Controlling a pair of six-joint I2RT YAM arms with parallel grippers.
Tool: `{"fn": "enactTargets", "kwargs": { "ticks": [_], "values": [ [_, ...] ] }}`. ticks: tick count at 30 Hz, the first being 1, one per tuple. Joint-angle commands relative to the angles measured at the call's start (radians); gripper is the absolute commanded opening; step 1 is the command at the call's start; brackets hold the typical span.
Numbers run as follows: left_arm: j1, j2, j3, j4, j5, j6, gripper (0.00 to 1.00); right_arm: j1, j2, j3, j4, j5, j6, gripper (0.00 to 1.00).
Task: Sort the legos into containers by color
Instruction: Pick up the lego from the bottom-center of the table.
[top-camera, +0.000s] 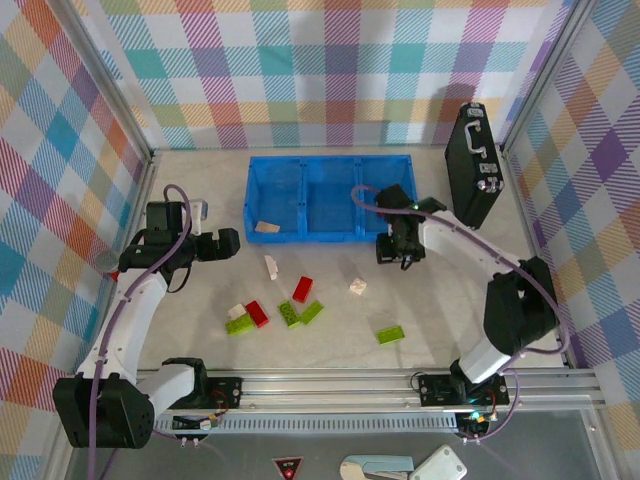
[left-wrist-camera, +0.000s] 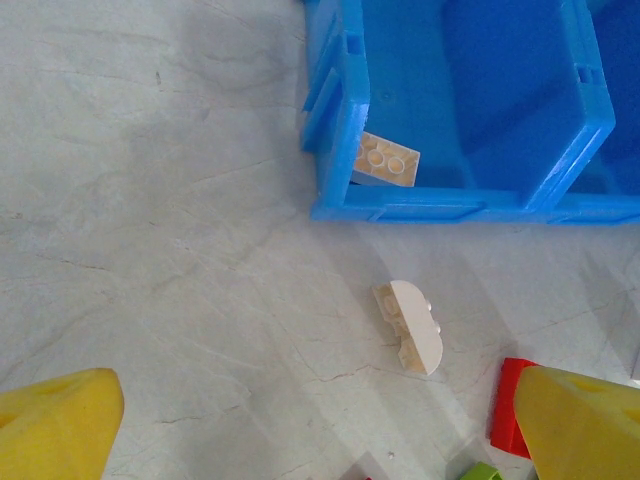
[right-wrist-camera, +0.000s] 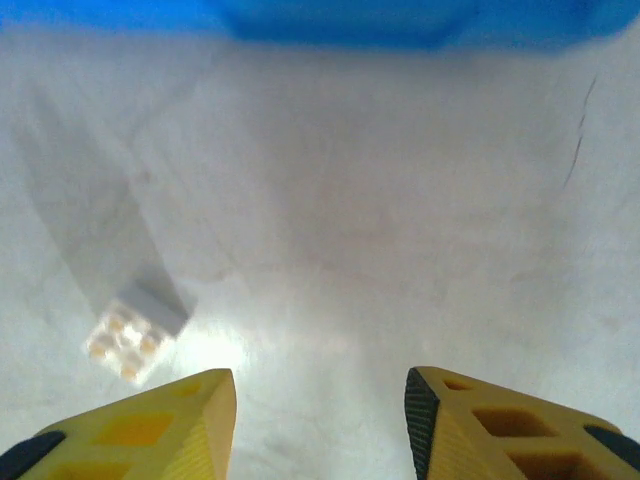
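cream-white plastic lego brick (right-wrist-camera: 130, 340): on table (right-wrist-camera: 400, 200), lower left in right wrist view; likely light, stiff, slick, pinch across flat sides | right end effector (right-wrist-camera: 318, 385): apart, empty | left end effector (left-wrist-camera: 320, 430): wide apart, empty

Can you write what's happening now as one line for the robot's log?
left gripper: open, empty | right gripper: open, empty | tray: cream brick in left bin | table: loose bricks
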Motion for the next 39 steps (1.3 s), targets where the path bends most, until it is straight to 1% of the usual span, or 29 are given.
{"fn": "enactTargets", "kwargs": {
  "ticks": [1,9,18,22,27,30,32,34,36,39],
  "values": [
    [0.013,-0.017,0.006,-0.013,0.007,0.015,1.00,0.049,-0.076,-0.082,-0.015,-0.005,0.093,0.50],
    [0.014,-0.004,0.011,-0.013,0.018,0.016,1.00,0.173,-0.231,-0.273,-0.053,-0.003,0.220,0.51],
    [0.015,-0.016,0.007,-0.027,0.000,0.020,1.00,0.267,-0.367,-0.396,-0.115,-0.027,0.323,0.52],
    [0.014,-0.007,0.009,-0.025,0.007,0.022,1.00,0.299,-0.377,-0.418,-0.097,-0.033,0.339,0.52],
    [0.014,-0.004,0.011,-0.027,0.007,0.022,1.00,0.338,-0.325,-0.415,-0.071,-0.032,0.336,0.53],
    [0.014,-0.003,0.011,-0.028,0.002,0.025,1.00,0.358,-0.281,-0.405,-0.063,-0.026,0.329,0.58],
    [0.014,-0.004,0.011,-0.029,0.000,0.024,1.00,0.371,-0.257,-0.396,-0.064,-0.020,0.324,0.65],
    [0.014,-0.003,0.011,-0.029,-0.003,0.026,1.00,0.381,-0.238,-0.390,-0.056,-0.018,0.319,0.74],
    [0.014,-0.004,0.011,-0.030,-0.003,0.026,1.00,0.390,-0.225,-0.389,-0.046,-0.021,0.312,0.79],
    [0.014,-0.003,0.011,-0.031,-0.003,0.026,1.00,0.403,-0.204,-0.388,-0.023,-0.033,0.292,0.81]
  ]
}}
